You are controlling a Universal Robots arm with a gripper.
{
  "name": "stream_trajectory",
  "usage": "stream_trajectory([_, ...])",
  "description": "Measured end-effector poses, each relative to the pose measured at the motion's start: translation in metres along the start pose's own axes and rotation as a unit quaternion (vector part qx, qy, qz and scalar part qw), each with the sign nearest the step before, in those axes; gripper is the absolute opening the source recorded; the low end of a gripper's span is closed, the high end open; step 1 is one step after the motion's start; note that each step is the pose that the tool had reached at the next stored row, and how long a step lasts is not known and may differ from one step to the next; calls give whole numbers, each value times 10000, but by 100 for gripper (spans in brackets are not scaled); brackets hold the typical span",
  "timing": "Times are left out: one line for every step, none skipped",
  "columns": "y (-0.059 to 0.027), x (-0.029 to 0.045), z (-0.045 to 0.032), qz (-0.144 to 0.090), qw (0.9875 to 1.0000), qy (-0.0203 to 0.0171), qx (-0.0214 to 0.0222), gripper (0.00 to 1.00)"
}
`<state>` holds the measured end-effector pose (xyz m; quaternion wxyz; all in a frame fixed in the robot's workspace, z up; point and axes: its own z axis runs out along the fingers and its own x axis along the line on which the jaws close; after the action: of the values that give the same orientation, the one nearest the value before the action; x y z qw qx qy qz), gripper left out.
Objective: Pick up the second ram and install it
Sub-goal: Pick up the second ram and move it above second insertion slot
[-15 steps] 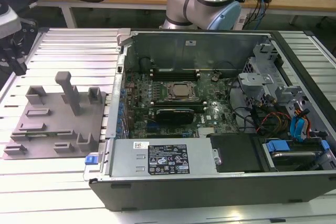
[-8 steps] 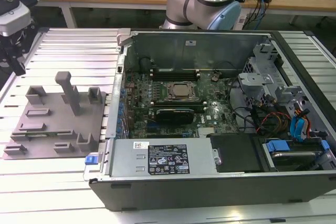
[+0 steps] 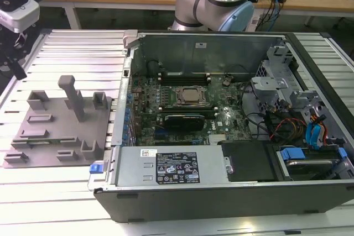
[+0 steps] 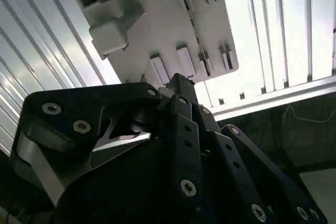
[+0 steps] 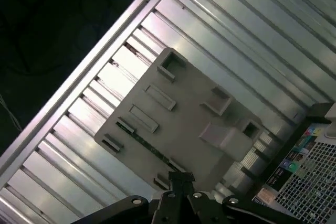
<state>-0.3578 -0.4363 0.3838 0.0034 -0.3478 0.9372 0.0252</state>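
Status check: the gripper [image 5: 181, 178] hangs over the grey tray [image 5: 184, 114] on the slatted bench [image 5: 236, 19]. In the first wrist view its fingers look pinched together with nothing between them. The second ram [image 5: 143, 141] sits edge-on in the tray, a thin dark-green line along one edge, apart from the gripper. The open PC case [image 3: 221, 109] is just beside the tray, on the exterior view's right.

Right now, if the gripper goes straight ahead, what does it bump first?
Probably the grey tray, near the second ram lying in it. The gripper points there, but depth is unclear.
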Motion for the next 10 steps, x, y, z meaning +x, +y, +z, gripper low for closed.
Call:
stream_trajectory([0,0,0,-158,9999,7,-4,8])
stream_trajectory([0,0,0,-287,9996,13,-7,8])
stream_trajectory([0,0,0,-375,9993,17,-9,8])
stream_trajectory([0,0,0,-442,9990,20,-11,8])
stream_trajectory([0,0,0,-550,9985,25,-13,8])
stream_trajectory([0,0,0,-675,9977,30,-16,8])
stream_trajectory([0,0,0,-792,9969,36,-19,8])
stream_trajectory([0,0,0,-866,9962,39,-21,8])
stream_trajectory([0,0,0,-920,9958,41,-22,8])
stream_trajectory([0,0,0,-1037,9946,47,-25,8])
